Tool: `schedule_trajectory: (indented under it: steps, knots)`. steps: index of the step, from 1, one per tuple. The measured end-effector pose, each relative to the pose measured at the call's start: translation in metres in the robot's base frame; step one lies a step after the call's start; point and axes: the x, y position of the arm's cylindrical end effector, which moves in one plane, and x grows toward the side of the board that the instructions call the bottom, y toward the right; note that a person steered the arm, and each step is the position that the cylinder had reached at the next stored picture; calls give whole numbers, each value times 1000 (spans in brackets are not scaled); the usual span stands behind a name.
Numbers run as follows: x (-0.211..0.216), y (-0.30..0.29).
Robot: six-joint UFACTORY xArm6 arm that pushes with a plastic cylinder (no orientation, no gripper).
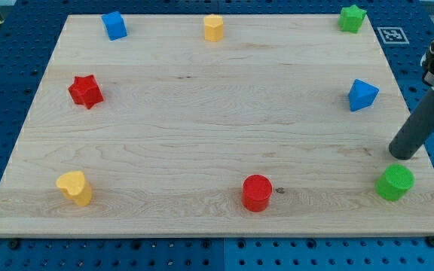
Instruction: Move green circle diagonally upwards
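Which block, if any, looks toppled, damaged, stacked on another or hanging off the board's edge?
Nothing stands out. All eight blocks rest flat on the board, apart from one another and spread around its edges. My tip sits just above the green circle, near the board's lower right corner, seemingly not touching it.

Our rod comes in from the view's upper right, leaning down and leftward. Its lower end, my tip (404, 154), rests at the counter's right edge.

Wooden board (202, 113) with green circle (395, 183), red cylinder (257, 193), yellow heart (75, 187), red star (85, 91)
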Motion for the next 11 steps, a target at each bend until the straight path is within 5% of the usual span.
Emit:
schedule_trajectory:
  steps: [2, 6, 11]
  knots:
    - [22, 41]
    - [81, 32]
    - [59, -27]
